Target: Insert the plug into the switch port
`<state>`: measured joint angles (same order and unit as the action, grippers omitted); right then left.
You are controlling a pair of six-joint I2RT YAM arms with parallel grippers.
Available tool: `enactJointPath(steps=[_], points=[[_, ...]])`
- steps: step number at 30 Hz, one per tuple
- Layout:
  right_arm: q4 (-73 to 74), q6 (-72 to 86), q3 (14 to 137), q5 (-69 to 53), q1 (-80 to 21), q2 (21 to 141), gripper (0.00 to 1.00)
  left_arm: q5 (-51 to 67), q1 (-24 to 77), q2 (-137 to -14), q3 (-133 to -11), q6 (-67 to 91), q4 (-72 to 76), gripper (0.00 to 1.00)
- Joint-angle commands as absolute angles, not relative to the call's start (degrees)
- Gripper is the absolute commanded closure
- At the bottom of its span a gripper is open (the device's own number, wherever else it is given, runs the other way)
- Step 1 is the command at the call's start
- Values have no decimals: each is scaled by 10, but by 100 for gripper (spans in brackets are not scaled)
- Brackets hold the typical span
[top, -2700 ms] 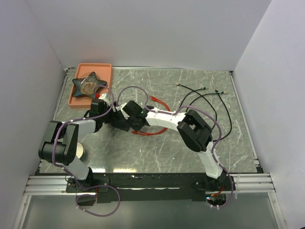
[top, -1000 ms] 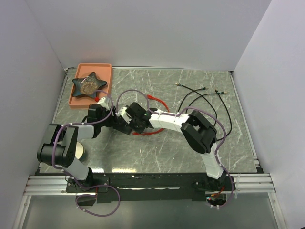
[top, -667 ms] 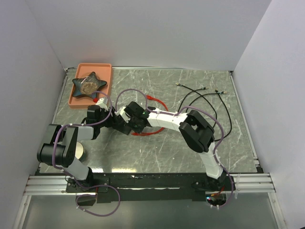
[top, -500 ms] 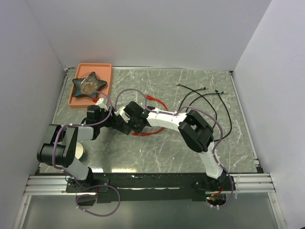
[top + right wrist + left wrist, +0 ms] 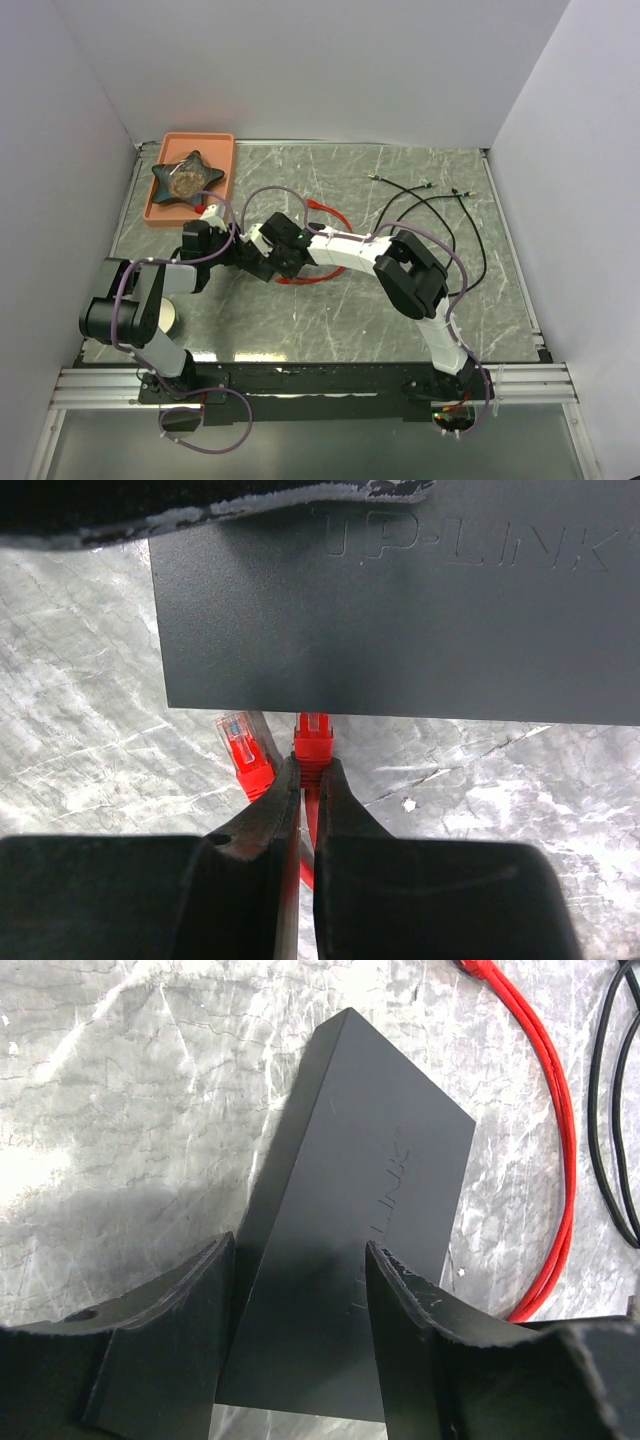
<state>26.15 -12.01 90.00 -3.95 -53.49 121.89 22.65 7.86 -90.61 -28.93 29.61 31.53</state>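
Plug (image 5: 312, 738), pinched in right tool (image 5: 309, 770) at switch (image 5: 400, 620), shows wrist-view only; grip of left tool (image 5: 300, 1250) unclear.

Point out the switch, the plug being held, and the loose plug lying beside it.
switch (image 5: 370, 1200), left wrist view, middle of its top face.
held plug (image 5: 313, 742), right wrist view, red body just below the switch edge.
loose plug (image 5: 247, 754), right wrist view, its red boot.

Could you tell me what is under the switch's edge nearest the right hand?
A red plug, pinched in the right hand, reaches the edge of the switch; a second plug lies beside it. How far the held plug goes in is covered.
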Motion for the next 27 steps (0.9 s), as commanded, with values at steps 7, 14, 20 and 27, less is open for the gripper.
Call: enactJointPath(steps=[7, 14, 20, 27], points=[[3, -133, 980, -63, -544, 1226, 100, 435, 130, -943, -276, 359, 320, 48], [21, -142, 1030, -62, -544, 1252, 100, 429, 150, -937, -281, 358, 312, 48], [17, -134, 1034, -49, -544, 1258, 100, 416, 154, -939, -280, 358, 300, 47], [17, -130, 980, -33, -546, 1231, 100, 353, 145, -926, -293, 347, 257, 40]])
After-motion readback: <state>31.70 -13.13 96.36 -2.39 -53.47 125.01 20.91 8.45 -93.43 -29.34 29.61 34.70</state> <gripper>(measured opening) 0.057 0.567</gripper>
